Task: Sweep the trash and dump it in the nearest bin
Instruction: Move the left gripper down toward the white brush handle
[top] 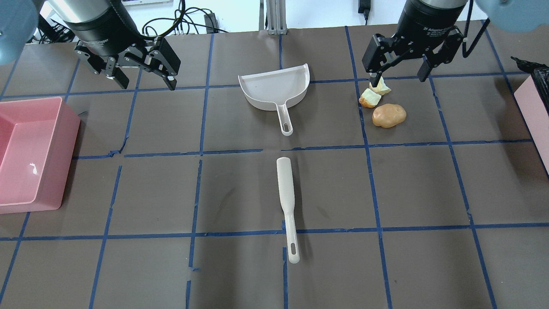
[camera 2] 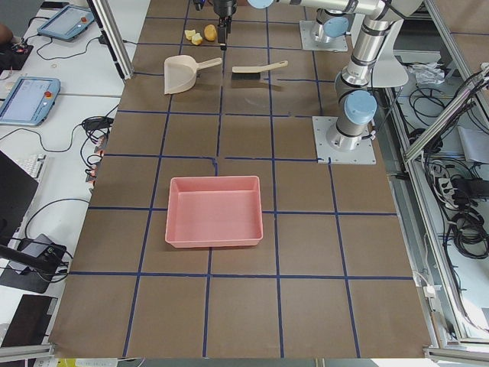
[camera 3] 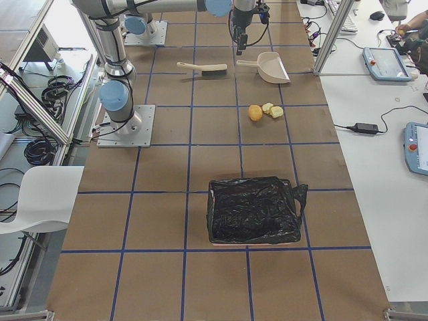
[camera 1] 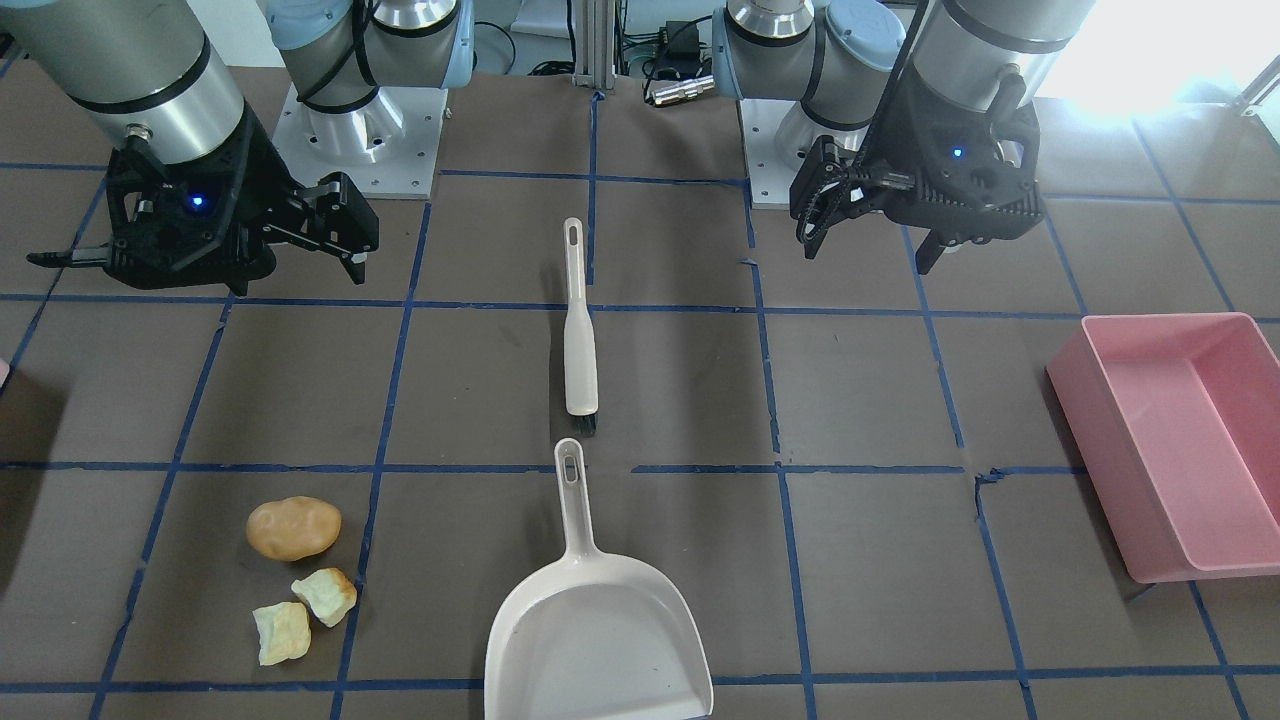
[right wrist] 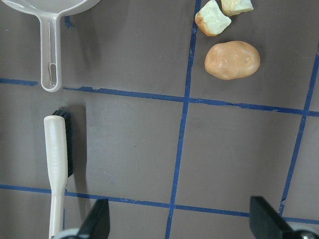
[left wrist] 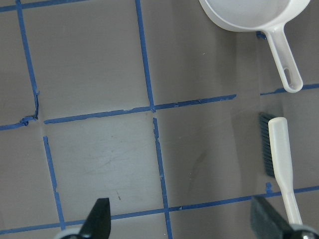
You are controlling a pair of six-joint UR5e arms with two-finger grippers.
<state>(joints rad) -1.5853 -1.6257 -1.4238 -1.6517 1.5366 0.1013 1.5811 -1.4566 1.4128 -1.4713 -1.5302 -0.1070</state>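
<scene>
Both grippers hang over the table (top: pixel 240 189) and carry nothing: the left gripper (top: pixel 146 83) and the right gripper (top: pixel 399 78) each have their fingers spread wide.

We judge that the task is not yet started. The brush (top: pixel 286 201) and the dustpan (top: pixel 274 88) lie free in the middle of the table, bristle end toward handle end but apart, and no gripper touches them. The trash is unswept: the potato-shaped lump (top: pixel 389 115) and the two pale chunks (top: pixel 369 98) sit together on the robot's right half, beside the dustpan but apart from it. So grasping the tools, sweeping and dumping all remain.

In the right wrist view the trash lies ahead of the right gripper, not between its fingers. The bin (top: pixel 534 109) stands at the table's right end, nearer to the trash than the pink tray (top: pixel 30 150).
</scene>
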